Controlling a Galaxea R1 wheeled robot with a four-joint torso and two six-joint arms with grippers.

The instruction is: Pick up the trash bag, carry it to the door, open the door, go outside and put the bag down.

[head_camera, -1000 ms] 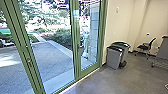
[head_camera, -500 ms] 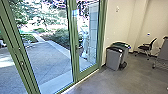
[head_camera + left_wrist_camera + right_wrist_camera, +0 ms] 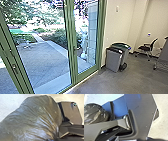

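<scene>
The dark trash bag (image 3: pixel 37 117) looms large in the left wrist view, its folds drawn together towards my left gripper (image 3: pixel 50 139), which is shut on it. Part of the same dark bag (image 3: pixel 95 114) appears in the right wrist view, beyond a grey part of the robot. Ahead and to the left in the head view, the glass door (image 3: pixel 72 45) has green frames and looks closed, with a handle on its frame. Paving lies behind the glass.
Two grey bins (image 3: pixel 114 58) stand against the wall right of the door. Farther right are a black office chair (image 3: pixel 147 48) and a grey wheeled piece of furniture (image 3: pixel 162 56). Outside, shrubs (image 3: pixel 58 35) border the paved yard.
The head camera has shifted: the green door frames now sit farther left in its picture, and more of the yard's left side shows through the glass. The bins have barely moved in the picture.
</scene>
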